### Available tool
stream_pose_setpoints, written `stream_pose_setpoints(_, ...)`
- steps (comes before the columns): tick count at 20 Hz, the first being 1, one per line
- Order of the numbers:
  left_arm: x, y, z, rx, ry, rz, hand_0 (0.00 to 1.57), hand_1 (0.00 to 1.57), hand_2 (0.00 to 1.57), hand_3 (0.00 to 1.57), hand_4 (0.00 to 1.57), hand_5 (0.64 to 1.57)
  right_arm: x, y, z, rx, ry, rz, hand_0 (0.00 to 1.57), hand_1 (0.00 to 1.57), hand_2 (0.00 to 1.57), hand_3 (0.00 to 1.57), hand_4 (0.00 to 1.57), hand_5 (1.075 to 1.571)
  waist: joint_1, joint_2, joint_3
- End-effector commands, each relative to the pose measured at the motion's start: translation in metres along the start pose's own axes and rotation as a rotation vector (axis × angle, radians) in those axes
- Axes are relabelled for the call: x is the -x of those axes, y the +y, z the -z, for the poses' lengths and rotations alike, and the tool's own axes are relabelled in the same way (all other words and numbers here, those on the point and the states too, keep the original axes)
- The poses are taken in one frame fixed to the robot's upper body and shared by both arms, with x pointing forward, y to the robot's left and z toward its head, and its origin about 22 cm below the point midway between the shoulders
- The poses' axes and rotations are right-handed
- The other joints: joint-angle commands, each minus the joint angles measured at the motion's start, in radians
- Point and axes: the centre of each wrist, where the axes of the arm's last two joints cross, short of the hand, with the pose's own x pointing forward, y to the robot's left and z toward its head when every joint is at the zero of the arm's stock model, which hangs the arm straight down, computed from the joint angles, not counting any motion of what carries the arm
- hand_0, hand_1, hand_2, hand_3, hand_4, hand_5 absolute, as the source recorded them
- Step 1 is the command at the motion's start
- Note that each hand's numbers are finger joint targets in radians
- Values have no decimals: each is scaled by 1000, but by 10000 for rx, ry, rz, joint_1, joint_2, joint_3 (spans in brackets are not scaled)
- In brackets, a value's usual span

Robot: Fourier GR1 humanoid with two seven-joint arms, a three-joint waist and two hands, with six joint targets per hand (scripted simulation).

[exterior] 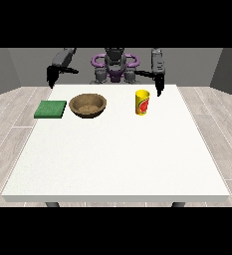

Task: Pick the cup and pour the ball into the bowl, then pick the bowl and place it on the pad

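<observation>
three items on white table

yellow cup (pixel 143 102) upright, far right; brown wooden bowl (pixel 88 105) centre-left; green pad (pixel 51 109) just left of bowl; hand at view's right (pixel 159 87) hangs near cup, hand at view's left (pixel 51 78) off table's (pixel 112 159) edge; fingers of both: cannot tell.

The white table (pixel 117 154) bears a green pad (pixel 51 109), a brown bowl (pixel 88 105) just beside it, and a yellow cup (pixel 142 102) well apart.
</observation>
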Motion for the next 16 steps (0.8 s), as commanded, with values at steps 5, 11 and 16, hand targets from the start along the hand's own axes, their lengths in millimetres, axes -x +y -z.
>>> stream_pose_setpoints(5, 36, 1, 1, -580, 2, 79, 0, 0, 0, 0, 0, 1278, 18, -20, -18, -119, -7, 37, 0, 0, 0, 0, 0, 1562, -477, 297, 0)
stream_pose_setpoints(11, 52, -27, 6, -636, 61, -19, 0, 0, 0, 0, 0, 1254, 12, -34, 2, 197, -345, 59, 0, 0, 0, 0, 0, 1558, -317, 332, 0)
stream_pose_setpoints(16, 60, -8, 9, -802, -117, -524, 659, 659, 914, 286, 0, 1425, 6, -54, 0, 95, -482, 322, 0, 0, 0, 0, 0, 1558, -504, 698, -1)
